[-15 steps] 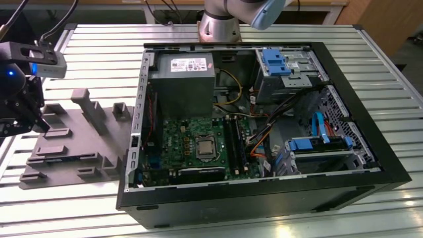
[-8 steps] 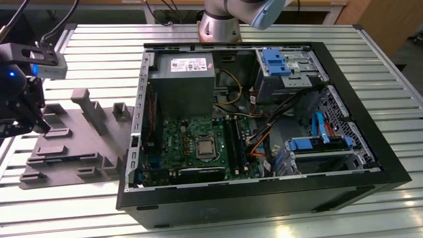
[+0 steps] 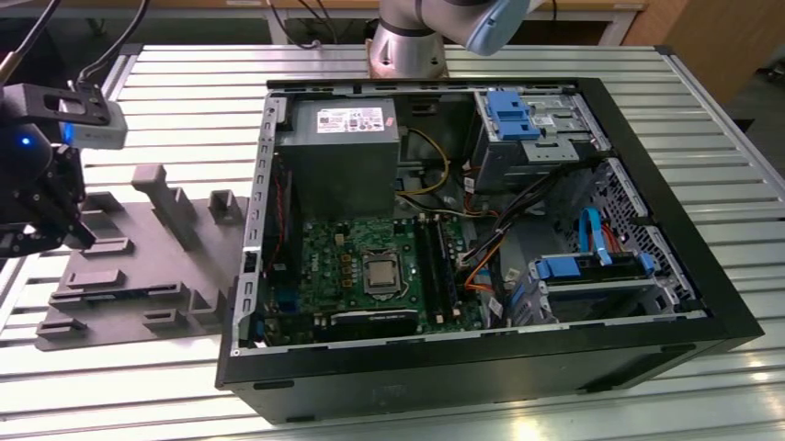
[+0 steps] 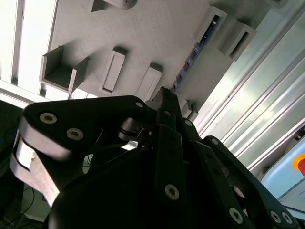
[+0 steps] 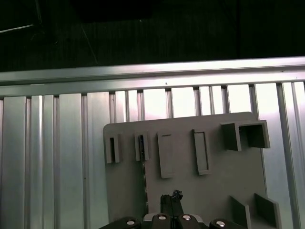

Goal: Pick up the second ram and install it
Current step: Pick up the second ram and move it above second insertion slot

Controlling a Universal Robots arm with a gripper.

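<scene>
Grey tray (image 5: 219,181): second ram (image 5: 143,171) beside closed jaws.

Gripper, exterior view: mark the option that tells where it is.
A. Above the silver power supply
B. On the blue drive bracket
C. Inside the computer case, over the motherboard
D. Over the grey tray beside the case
D: in the exterior view the gripper hangs over the grey tray, which lies at the exterior view's left of the computer case, outside its walls.
</scene>
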